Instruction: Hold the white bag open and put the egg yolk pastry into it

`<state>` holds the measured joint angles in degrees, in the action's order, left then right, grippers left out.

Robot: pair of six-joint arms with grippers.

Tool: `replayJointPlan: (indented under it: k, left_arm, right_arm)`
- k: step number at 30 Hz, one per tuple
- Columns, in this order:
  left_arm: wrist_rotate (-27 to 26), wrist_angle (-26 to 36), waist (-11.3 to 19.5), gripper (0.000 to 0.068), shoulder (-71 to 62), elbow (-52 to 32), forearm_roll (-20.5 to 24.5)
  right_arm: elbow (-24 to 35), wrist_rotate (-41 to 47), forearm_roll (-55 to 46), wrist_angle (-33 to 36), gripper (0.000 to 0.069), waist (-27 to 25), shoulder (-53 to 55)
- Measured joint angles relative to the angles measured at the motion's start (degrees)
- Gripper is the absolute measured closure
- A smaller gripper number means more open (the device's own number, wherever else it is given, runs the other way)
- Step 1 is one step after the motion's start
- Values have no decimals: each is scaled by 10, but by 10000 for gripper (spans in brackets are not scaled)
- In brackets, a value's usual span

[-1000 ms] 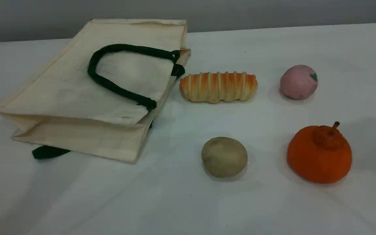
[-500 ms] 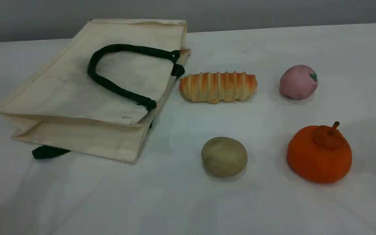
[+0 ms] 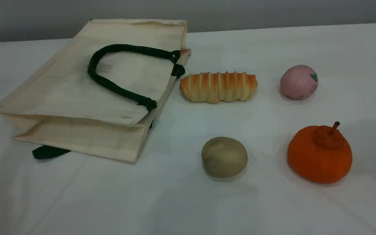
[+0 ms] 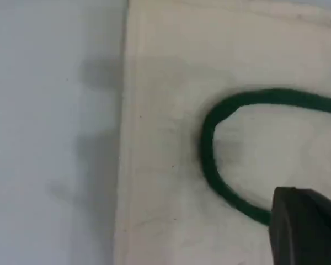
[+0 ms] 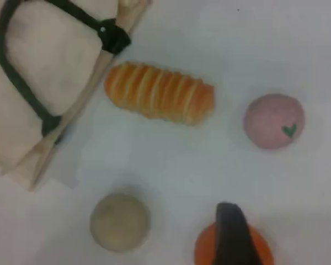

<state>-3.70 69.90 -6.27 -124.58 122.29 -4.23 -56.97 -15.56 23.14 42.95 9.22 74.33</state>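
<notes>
Neither arm shows in the scene view, and each pincer appears only as one dark, blurred fingertip at the bottom of its own wrist view. The left pincer [image 4: 304, 223], closed, hangs over the white bag [image 3: 67, 94], close to the dark green rope handle [image 3: 135, 49]; whether anything thin sits between its fingers cannot be made out. How wide the right pincer [image 5: 233, 234] stands cannot be told, and its tip covers part of the orange fruit [image 3: 319, 160] in that view.

The bag lies flat toward the far left corner of the tabletop [image 3: 273, 209], its mouth pressed shut and turned toward the bread loaf [image 3: 218, 86] just beside it. A second green handle [image 3: 46, 152] pokes out from under the bag's near side, mostly hidden. The egg yolk pastry [image 3: 224, 157] sits on the bare tabletop, apart from the bag, nearer the front than the loaf and between the bag and the orange fruit. A pink ball [image 3: 298, 82] with a green leaf lies behind the fruit.

The tabletop is plain white with soft shadows; only its far edge shows, against a grey wall [image 3: 273, 11]
</notes>
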Motion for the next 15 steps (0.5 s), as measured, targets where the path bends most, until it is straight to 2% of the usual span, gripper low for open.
replayJointPlan:
  k: [3,15]
  left_arm:
    - [10,0,1,673,-30,0,42]
    - [-5,-1,-2,669,-134,1,49]
  right_arm:
    - [0,0,1,0,311,0,0]
    - [0,-1,-2,0,311,0,0]
